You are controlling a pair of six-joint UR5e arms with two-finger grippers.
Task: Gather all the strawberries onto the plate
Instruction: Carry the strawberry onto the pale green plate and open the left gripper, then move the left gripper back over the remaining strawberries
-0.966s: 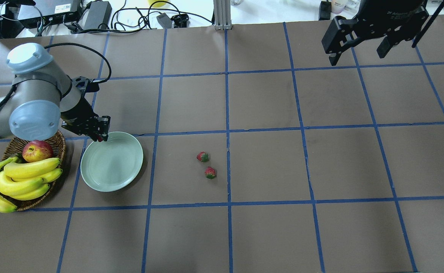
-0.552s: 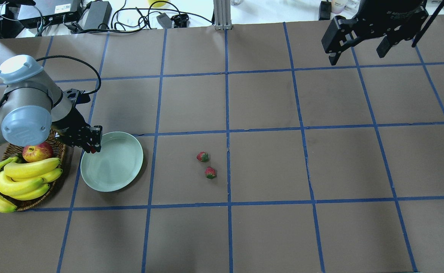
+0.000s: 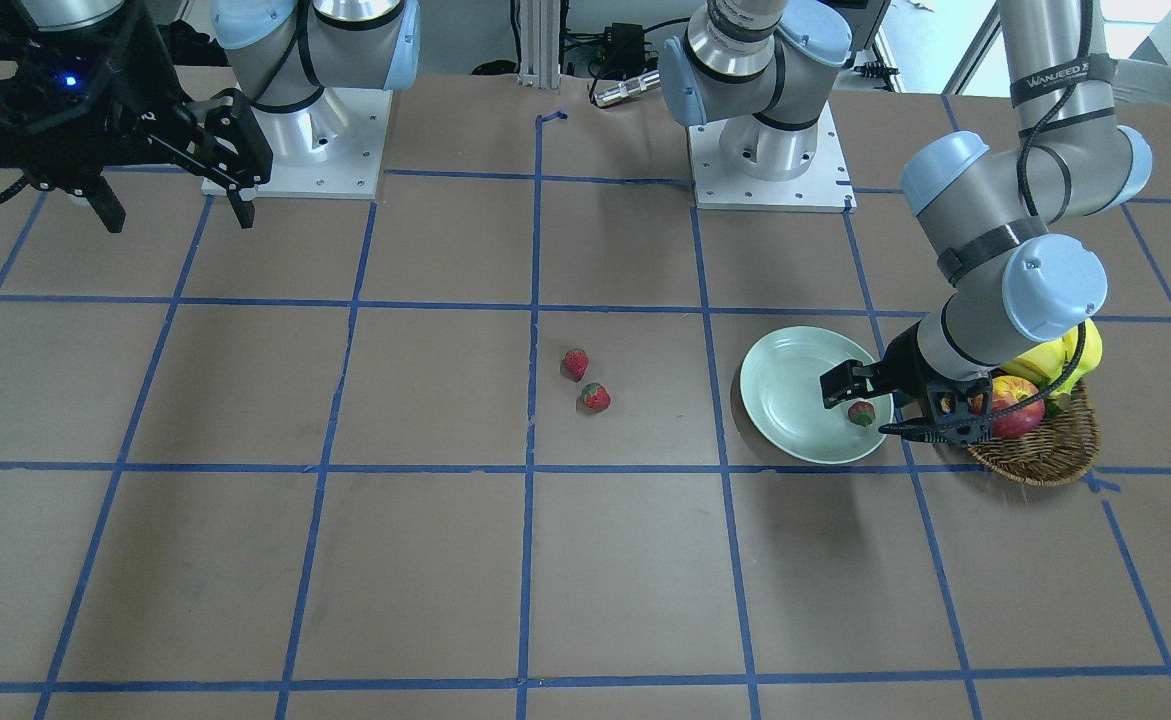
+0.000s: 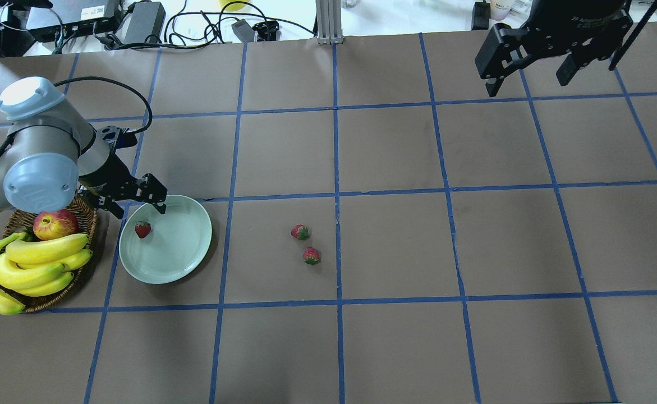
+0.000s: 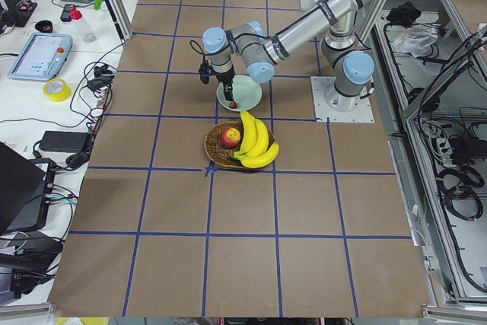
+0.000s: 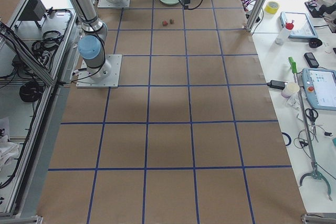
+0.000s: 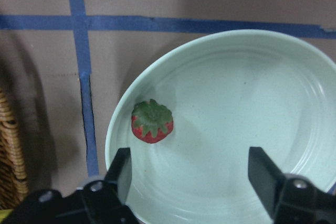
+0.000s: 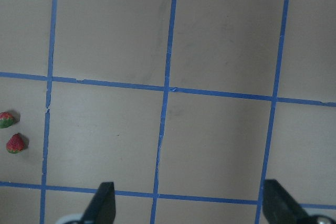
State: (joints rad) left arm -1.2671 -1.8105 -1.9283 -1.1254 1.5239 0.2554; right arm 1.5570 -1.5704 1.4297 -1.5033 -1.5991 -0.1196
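Note:
The pale green plate sits at the left of the table. One strawberry lies in it near its left rim; it also shows in the left wrist view. My left gripper is open and empty just above that berry, over the plate's far-left edge. Two more strawberries lie close together on the brown table mid-way across. My right gripper is open and empty, high over the far right of the table, far from them.
A wicker basket with a red-yellow apple and bananas stands touching-close to the plate's left side, under my left arm. Cables and boxes lie beyond the table's far edge.
My left gripper, shut over the plate's left rim before, has opened. The strawberry it held now lies in the plate. The right arm has not moved.

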